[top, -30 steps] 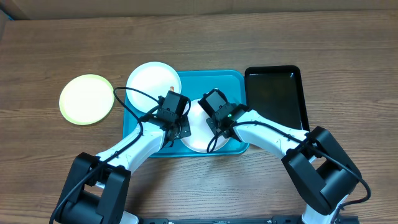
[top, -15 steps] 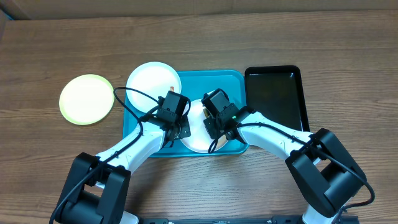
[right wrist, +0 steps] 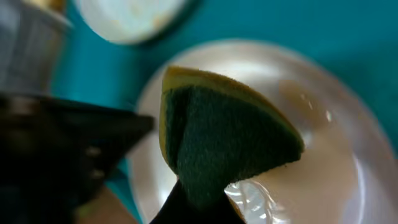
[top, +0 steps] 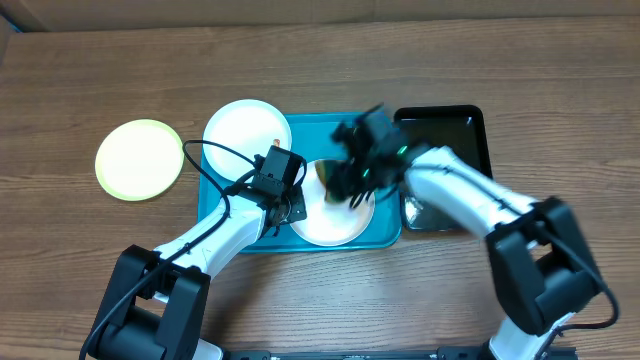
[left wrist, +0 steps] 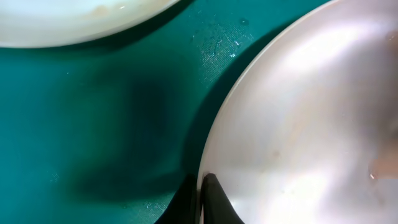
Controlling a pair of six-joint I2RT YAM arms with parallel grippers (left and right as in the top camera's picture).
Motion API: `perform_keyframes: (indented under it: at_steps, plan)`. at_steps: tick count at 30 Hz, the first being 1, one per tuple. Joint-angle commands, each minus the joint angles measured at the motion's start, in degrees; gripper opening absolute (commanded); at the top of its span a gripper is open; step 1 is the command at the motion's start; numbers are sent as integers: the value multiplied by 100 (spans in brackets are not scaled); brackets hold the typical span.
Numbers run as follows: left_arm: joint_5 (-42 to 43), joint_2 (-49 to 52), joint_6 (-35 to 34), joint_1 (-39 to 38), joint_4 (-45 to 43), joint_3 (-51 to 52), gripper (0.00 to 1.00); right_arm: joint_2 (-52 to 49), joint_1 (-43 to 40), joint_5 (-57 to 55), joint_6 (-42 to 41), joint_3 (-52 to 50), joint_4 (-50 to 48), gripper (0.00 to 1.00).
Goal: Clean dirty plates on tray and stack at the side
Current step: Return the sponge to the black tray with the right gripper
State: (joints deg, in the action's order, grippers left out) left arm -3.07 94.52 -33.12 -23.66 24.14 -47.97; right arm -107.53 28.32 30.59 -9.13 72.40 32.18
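R gripper (right wrist: 196,205), smeared by blur overhead, clamps green sponge (right wrist: 224,146) above white plate (top: 322,226); L gripper (left wrist: 200,198), mostly cut off, pinches its rim; tray (top: 340,130) mid-desk.

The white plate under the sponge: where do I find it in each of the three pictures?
Overhead: the white plate lies at the tray's near edge, between the two arms.
Left wrist: the same plate fills the right half, its rim curving down to the bottom edge.
Right wrist: it sits centre and right, behind the green sponge.
Shared landmark: the turquoise tray beneath it shows in all three views.
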Motion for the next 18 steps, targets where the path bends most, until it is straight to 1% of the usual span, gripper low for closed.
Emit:
perform_keyframes:
  at_steps: [1,4,6,8,10,12,14,18]
  plan:
    - [7,127,-31,-37,90,59,4,256,-654,1871,190,485,208,4]
    - [7,127,-31,-37,92,59,4,372,-1274,1838,192,638,597,4]
    - [9,127,-31,-37,92,59,4,396,-1714,1596,192,643,815,4]
    - [9,127,-31,-37,92,59,4,391,-2085,1047,210,643,1082,4]
    - [9,127,-31,-37,92,59,4,391,-2422,175,210,638,1357,4]
    - [9,127,-31,-37,92,59,5,391,-2667,-599,240,629,1567,4]
    - [9,127,-31,-37,92,59,5,389,-2800,-1119,361,595,1681,4]
    - [9,127,-31,-37,111,59,9,380,-2865,-1762,361,356,1602,4]
